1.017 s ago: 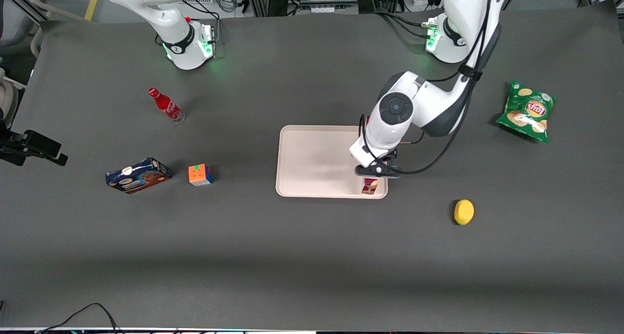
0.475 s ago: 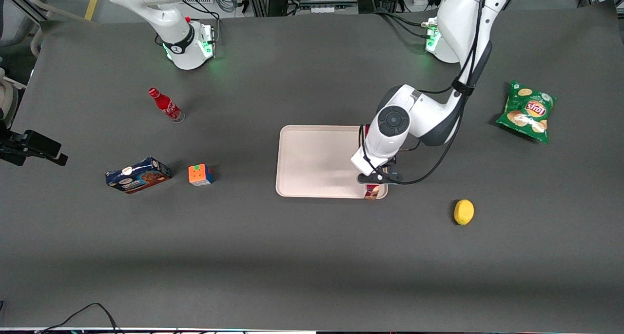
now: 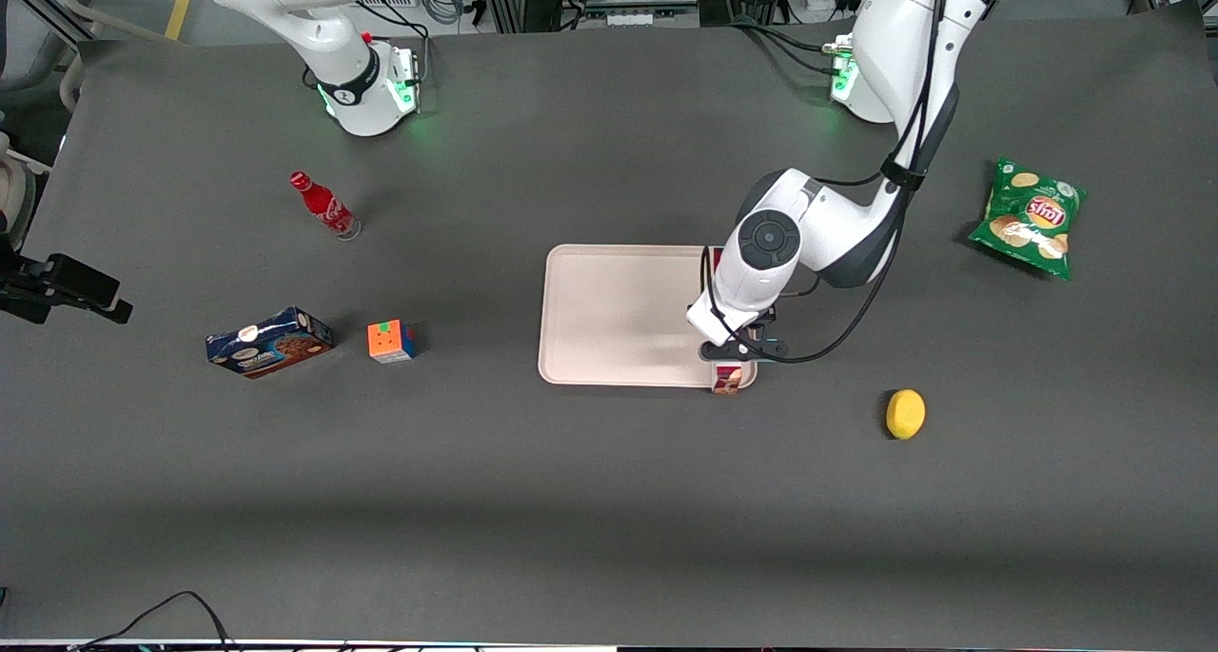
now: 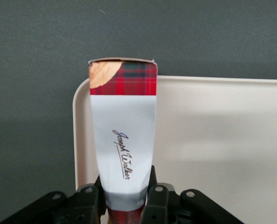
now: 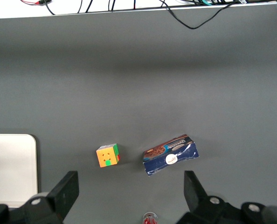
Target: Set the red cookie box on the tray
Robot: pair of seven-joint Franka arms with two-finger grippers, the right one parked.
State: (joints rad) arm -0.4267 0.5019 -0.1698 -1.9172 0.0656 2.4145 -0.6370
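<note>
My left gripper is shut on the red cookie box, a long carton with a white section and a red tartan end. It holds the box on the edge of the pale tray that lies toward the working arm's end. In the left wrist view the fingers clamp both sides of the red cookie box, and its tartan end reaches just past the rim of the tray. The arm's wrist hides most of the box in the front view.
A lemon and a green chips bag lie toward the working arm's end. Toward the parked arm's end are a colour cube, a blue cookie box and a red bottle.
The gripper has carried the box lower and slightly nearer the front camera along the tray's edge. Its grip stays shut on the box.
</note>
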